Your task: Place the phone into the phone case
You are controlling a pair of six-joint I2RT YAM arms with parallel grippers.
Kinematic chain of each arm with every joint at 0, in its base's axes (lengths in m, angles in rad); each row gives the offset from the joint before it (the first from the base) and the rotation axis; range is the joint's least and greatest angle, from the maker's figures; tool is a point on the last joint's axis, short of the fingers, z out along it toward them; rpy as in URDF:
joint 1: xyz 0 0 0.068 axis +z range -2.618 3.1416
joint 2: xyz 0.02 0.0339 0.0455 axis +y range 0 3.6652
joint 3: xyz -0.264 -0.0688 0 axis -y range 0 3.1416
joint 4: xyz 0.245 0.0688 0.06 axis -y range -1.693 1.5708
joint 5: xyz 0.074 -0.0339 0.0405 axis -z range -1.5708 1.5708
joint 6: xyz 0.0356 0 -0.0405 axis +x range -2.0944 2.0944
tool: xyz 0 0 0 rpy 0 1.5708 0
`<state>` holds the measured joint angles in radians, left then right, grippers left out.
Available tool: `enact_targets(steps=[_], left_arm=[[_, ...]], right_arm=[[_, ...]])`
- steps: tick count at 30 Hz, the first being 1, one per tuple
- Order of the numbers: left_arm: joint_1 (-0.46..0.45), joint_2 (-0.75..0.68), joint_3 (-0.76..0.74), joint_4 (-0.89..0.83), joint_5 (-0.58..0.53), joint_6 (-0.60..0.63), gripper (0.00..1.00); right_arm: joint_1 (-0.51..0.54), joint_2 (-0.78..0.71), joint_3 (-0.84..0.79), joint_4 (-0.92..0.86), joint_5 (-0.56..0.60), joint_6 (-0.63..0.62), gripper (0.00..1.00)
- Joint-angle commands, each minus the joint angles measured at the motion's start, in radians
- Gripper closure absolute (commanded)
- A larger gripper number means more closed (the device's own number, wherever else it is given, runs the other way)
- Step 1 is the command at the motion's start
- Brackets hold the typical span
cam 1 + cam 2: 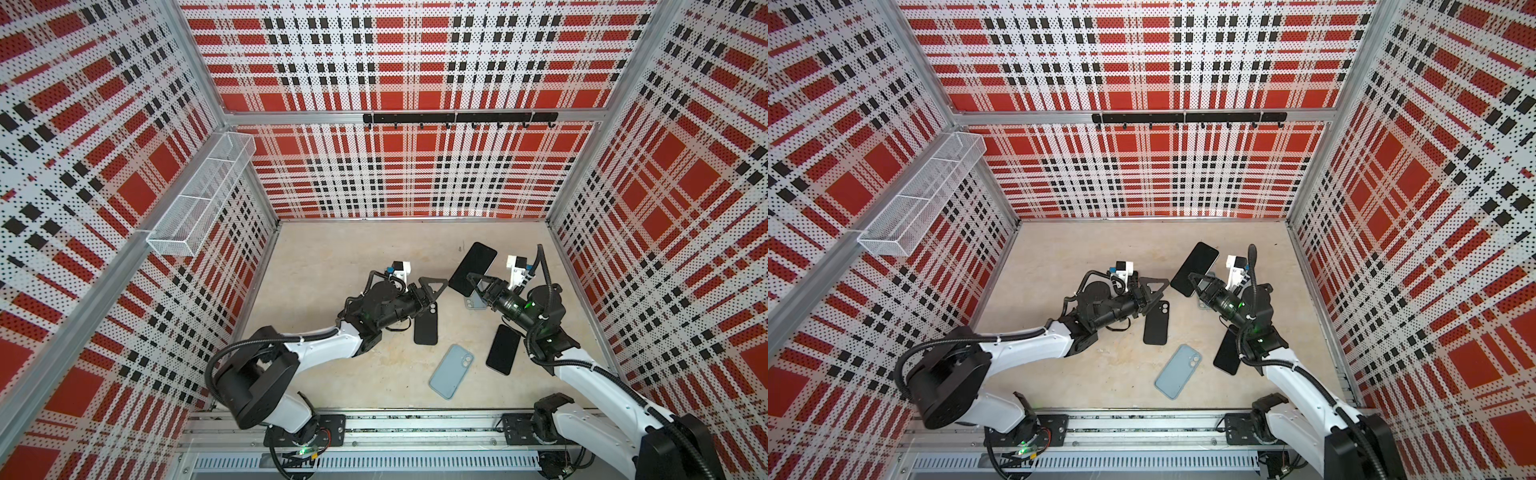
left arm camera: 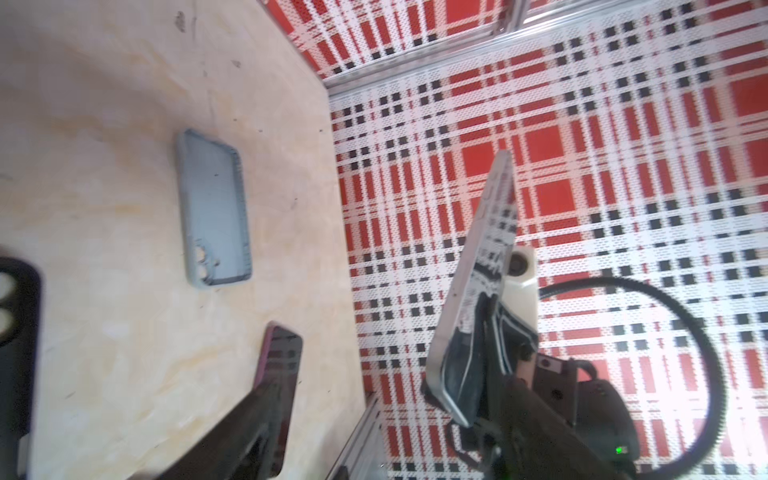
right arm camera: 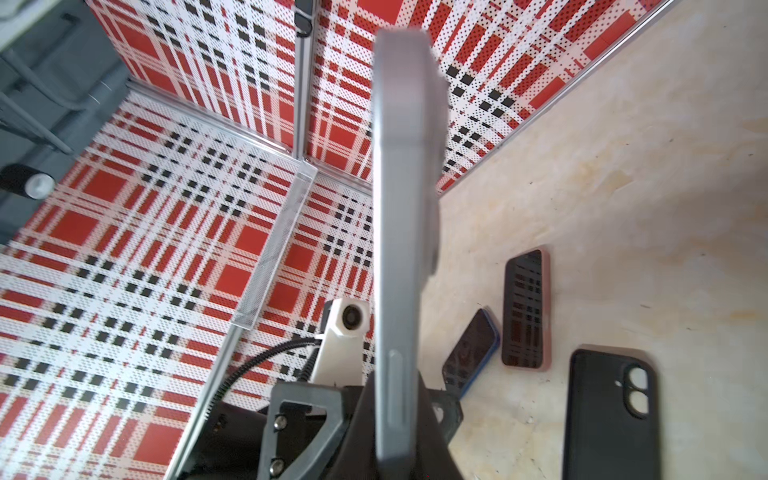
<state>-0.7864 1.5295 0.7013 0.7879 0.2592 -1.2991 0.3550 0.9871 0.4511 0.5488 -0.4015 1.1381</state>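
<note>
Gripping the phone (image 1: 476,258) by its 7 o'clock end, the right hand (image 1: 477,284) is clamping tight on it and holding it off the bench (image 1: 332,270), at about 1 o'clock from the bench's middle in both top views. The phone is tilting with its dark screen facing up. In the left wrist view the phone (image 2: 486,249) is standing steeply against the plaid wall (image 2: 623,166), and in the right wrist view it is showing edge-on.

The left hand (image 1: 434,297) is hovering with its jaws spread wide and nothing between them, over the 12 o'clock end of the black case (image 1: 426,332). That case is lying flat near the middle of the bench, camera holes toward 12 o'clock. The hand is not touching it. One of the left fingers (image 2: 249,419) is showing blurred in the left wrist view.

A blue case (image 1: 451,372) is lying flat at 5 o'clock from the black case, apart from it. A second phone (image 1: 503,349) is lying screen up at 3 o'clock from the black case, partly behind the right arm (image 1: 582,370). A pale case (image 1: 473,302) is lying beneath the right hand, mostly hidden
</note>
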Motion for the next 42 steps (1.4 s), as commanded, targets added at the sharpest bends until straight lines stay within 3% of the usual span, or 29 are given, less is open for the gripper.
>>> enact_targets(steps=[1,5,15,22,25,29,33,42], left_arm=[[-0.003,0.061,-0.003,0.337,0.019,-0.094,0.21],[-0.011,0.117,0.025,0.411,0.016,-0.104,0.27],[-0.016,0.16,0.054,0.509,0.017,-0.127,0.6],[-0.014,0.158,0.082,0.515,0.031,-0.114,0.89],[-0.011,0.161,0.089,0.521,0.037,-0.115,0.87],[-0.019,0.169,0.111,0.518,0.051,-0.116,0.69],[-0.024,0.182,0.117,0.516,0.054,-0.126,0.64],[-0.024,0.191,0.114,0.526,0.048,-0.136,0.89]], right_arm=[[0.03,0.014,0.0,0.237,0.045,0.069,1.0],[0.082,0.039,0.016,0.24,0.073,0.045,1.0],[0.116,0.085,-0.002,0.349,0.137,0.057,1.0],[0.131,0.133,-0.014,0.42,0.153,0.076,1.0],[0.133,0.141,-0.018,0.438,0.159,0.078,1.0],[0.135,0.154,-0.015,0.466,0.168,0.078,1.0],[0.139,0.168,-0.008,0.488,0.173,0.078,1.0],[0.151,0.174,-0.005,0.506,0.175,0.074,1.0]])
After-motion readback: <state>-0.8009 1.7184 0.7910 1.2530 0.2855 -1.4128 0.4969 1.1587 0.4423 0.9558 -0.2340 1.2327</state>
